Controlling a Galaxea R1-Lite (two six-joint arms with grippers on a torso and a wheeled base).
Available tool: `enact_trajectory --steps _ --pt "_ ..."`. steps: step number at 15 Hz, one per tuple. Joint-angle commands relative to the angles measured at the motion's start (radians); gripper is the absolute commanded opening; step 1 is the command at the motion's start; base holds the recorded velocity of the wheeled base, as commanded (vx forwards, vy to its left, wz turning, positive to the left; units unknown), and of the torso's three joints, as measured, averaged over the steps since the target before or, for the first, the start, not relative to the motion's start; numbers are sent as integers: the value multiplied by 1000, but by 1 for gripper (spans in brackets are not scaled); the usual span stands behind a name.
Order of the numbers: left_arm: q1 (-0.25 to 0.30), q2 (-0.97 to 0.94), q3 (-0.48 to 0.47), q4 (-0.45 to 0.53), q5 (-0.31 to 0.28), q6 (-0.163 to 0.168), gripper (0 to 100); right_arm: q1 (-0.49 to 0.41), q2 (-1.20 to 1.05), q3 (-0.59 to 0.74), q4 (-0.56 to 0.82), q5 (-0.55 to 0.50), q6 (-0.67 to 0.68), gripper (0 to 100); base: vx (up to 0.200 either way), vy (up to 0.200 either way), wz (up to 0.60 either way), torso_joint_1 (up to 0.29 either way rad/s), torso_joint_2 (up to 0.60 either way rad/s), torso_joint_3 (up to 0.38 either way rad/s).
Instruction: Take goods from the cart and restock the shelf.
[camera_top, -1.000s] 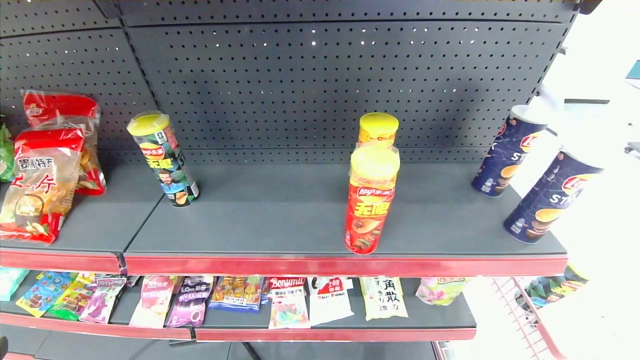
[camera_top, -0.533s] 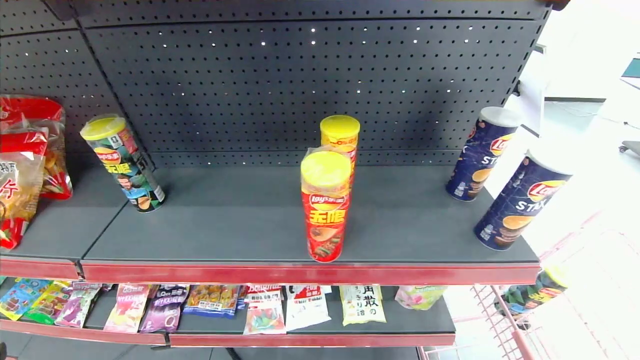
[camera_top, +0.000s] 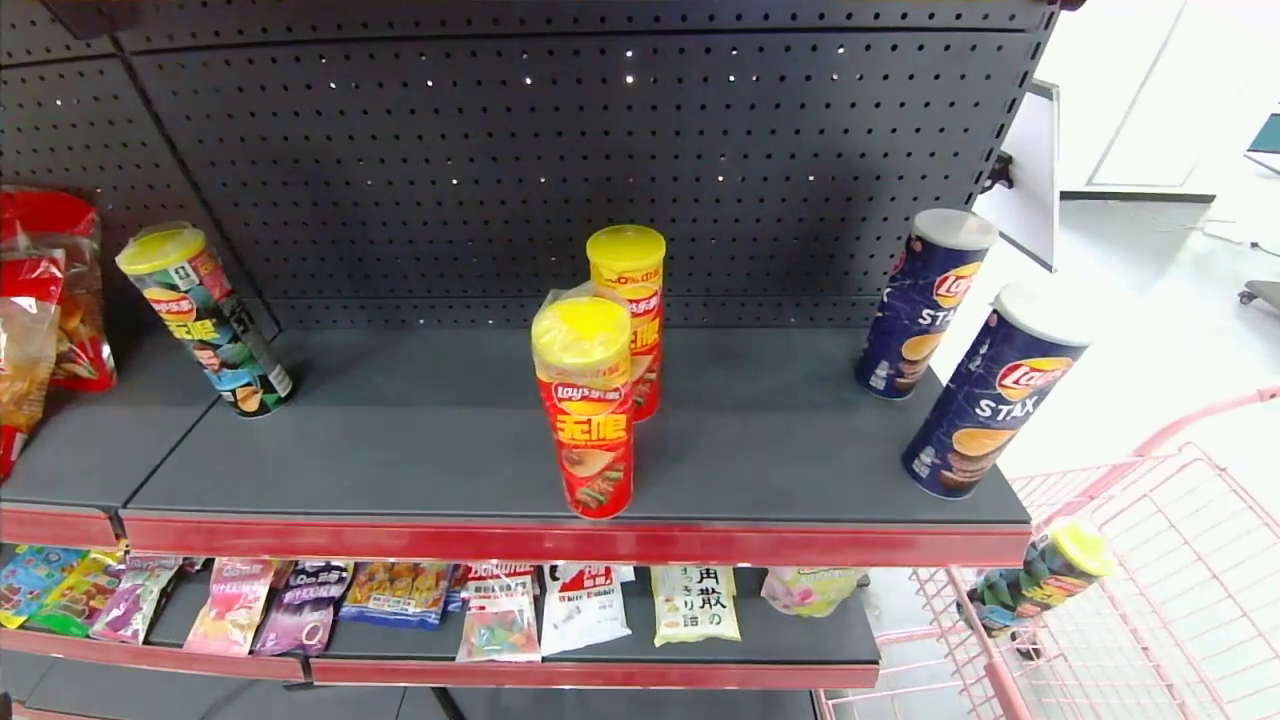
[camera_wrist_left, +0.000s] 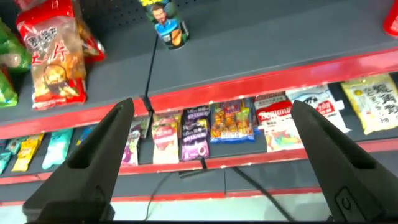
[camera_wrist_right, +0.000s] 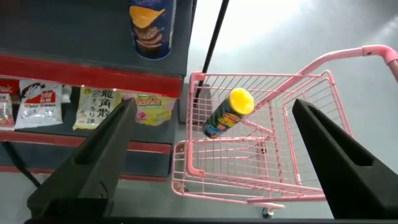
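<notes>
While both arms hang before the shelving, the left gripper (camera_wrist_left: 212, 106) has its two black fingers (camera_wrist_left: 93, 162) spread wide with nothing between them. The right gripper (camera_wrist_right: 214, 104) is splayed just as loosely and grips nothing.

Beyond the gap between the right fingers (camera_wrist_right: 93, 162) stands the pink wire cart (camera_wrist_right: 261, 79). In it, a dark cylindrical chip canister with a yellow lid (camera_wrist_right: 227, 114) lies tilted, well apart from both fingertips. Farther past those fingers, a dark blue cardboard canister with a pale lid (camera_wrist_right: 151, 25) stands upright at the end of the grey shelf with a red front edge (camera_wrist_right: 93, 67).

Past the left fingers lie flat, colourful snack packets (camera_wrist_left: 230, 121) in a row on the lower shelf. Farther still stand a green-and-black canister printed with a figure (camera_wrist_left: 166, 22) and red crinkly snack bags (camera_wrist_left: 56, 62).

In the head view a red canister with a yellow lid (camera_top: 588, 410) stands near the shelf's edge, with its twin (camera_top: 630, 300) just behind. Both labels carry a round logo over large yellow characters. A second dark blue canister (camera_top: 920, 305) stands near the black pegboard back (camera_top: 600, 150); the blue labels bear a red-and-yellow logo and white lettering.

Since half a second ago the whole head picture has slid toward the robot's left, which is the camera's move. The goods keep their places on the shelf, and more of the cart now shows.
</notes>
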Motion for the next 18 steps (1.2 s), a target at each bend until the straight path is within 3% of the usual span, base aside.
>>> enact_trajectory --steps 1,3,15,18 --pt "-1 3 1 0 1 0 100 0 2 3 0 0 -1 100 -200 0 0 7 7 7" --pt "-1 0 1 0 1 0 100 0 1 3 0 0 -1 100 0 0 0 0 0 0" --pt "-18 -71 -1 -2 -10 5 100 0 7 20 0 -2 -1 100 0 0 -600 6 3 4" --pt "-24 -75 -1 -2 -10 5 100 -2 10 23 -3 -5 -2 100 0 0 0 0 0 0"
